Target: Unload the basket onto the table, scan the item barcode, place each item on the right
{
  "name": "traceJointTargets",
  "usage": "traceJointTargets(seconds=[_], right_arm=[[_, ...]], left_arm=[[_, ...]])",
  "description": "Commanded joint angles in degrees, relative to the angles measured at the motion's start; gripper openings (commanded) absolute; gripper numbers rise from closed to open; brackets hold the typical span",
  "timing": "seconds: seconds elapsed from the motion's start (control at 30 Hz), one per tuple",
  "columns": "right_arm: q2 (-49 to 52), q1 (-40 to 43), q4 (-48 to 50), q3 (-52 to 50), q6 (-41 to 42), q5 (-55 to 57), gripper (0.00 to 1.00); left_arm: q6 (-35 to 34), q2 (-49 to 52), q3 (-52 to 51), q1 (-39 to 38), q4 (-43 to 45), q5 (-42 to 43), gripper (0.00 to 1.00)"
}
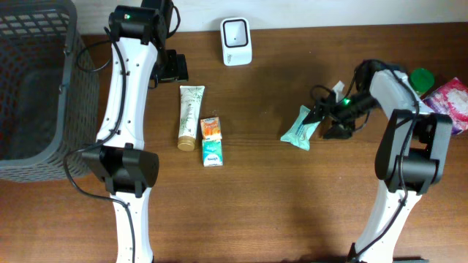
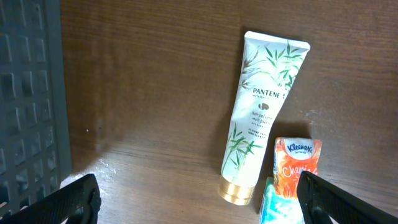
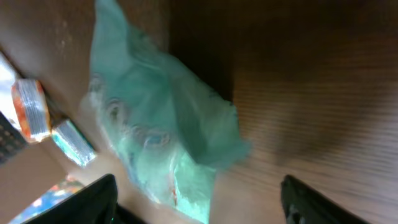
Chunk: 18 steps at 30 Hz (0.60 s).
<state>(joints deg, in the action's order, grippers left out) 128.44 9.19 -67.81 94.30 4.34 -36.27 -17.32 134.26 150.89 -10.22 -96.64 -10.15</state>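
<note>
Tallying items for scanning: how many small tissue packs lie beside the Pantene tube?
2: the orange pack beside the cap end of the Pantene tube; the teal pack just below it. None seems hidden.

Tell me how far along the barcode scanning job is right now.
No scan looks done yet. In hand: the right gripper sits open at the teal pouch, which lies on the table, not gripped. Remaining: grasp it and show its barcode to the white scanner at the far edge.
</note>
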Motion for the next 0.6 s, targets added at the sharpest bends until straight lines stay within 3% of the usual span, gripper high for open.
traceJointTargets(seconds=[0.0, 0.13, 0.3, 0.37, 0.57], right_arm=[[-0.6, 0.3, 5.9, -5.4, 1.0, -7.4, 0.75], [-0.6, -0.3, 12.9, -9.0, 1.1, -12.0, 0.71], [-0.6, -0.6, 16.3, -9.8, 1.1, -10.1, 0.18], [-0.6, -0.6, 16.7, -9.8, 1.1, -9.8, 0.05], [-2.0, -1.0, 10.9, -2.7, 3.7, -4.5, 0.04]], left_arm=[[0.7, -0.5, -0.1, -0.1, -0.1, -0.8, 0.99], [0.7, -0.4, -0.1, -0.1, -0.1, -0.8, 0.99], [0.7, -0.4, -0.1, -0.2, -0.1, -0.8, 0.99], [0.7, -0.4, -0.1, -0.2, -0.1, -0.8, 0.99], [0.7, -0.5, -0.1, -0.1, -0.1, -0.8, 0.99]])
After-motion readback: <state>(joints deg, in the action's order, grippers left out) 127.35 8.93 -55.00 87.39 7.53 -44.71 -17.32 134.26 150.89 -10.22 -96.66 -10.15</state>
